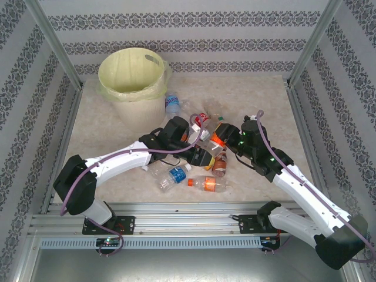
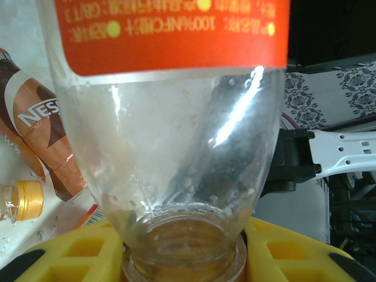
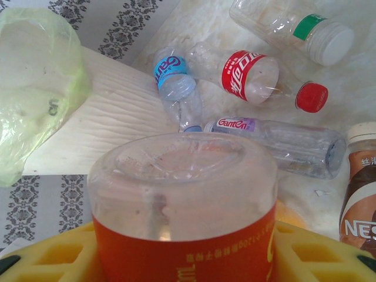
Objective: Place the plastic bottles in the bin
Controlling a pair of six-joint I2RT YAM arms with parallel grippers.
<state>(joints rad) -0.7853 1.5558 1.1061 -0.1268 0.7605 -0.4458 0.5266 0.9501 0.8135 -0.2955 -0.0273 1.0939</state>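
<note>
Left gripper was closed on the neck of the orange bottle, with yellow fingers either side of the thread ring. Right gripper clamped an orange-label body, base pointing away. It looked like the same bottle, but I couldn't confirm. Both grippers met mid-table, with loose bottles lying around them. The bin stood at the far left, well apart.

Handling call: the bottle was empty, so light. The thin, slick wall would likely dent and squirm under a pinch. The neck was the stiff part and the best hold, with the label band second choice.
</note>
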